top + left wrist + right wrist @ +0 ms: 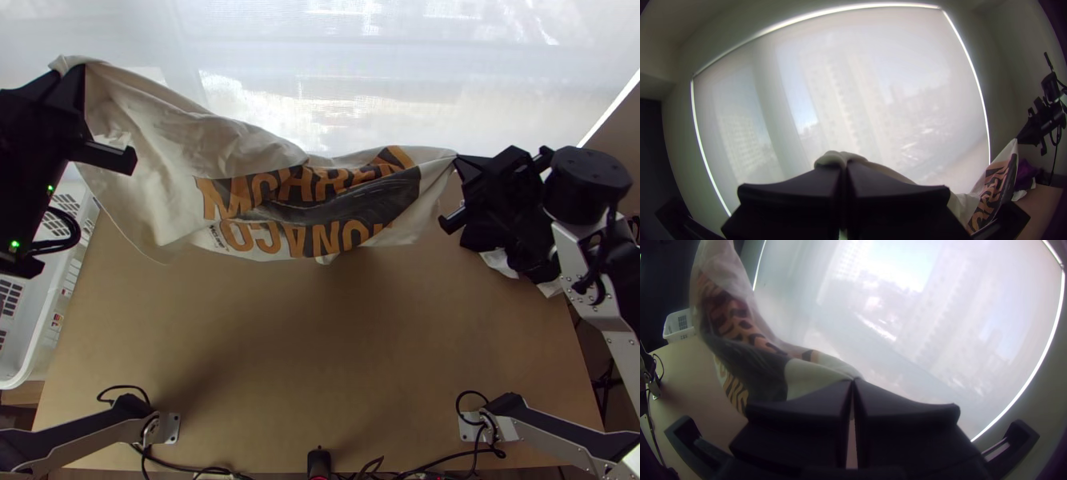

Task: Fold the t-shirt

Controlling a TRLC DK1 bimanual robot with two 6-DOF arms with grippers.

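A cream fabric t-shirt (160, 152) with orange lettering and a dark printed band hangs creased, sagging between the black two-fingered left end effector (70, 70) and matching right end effector (458, 162), above the light wooden counter (320, 328). Both pinch its gathered upper edge, fingers closed. The left wrist view adds the translucent pale blind's (853, 66) top edge beyond its fingers; the top view, a white plastic basket's (38, 346) near end, farther from the camera than the left end effector.

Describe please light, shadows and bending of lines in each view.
Top view: bright window behind the t-shirt, soft shadows on the table. Left wrist view: left gripper nearly black against the light, window edges bowed. Right wrist view: strong glare through the window, its bright edge curved.
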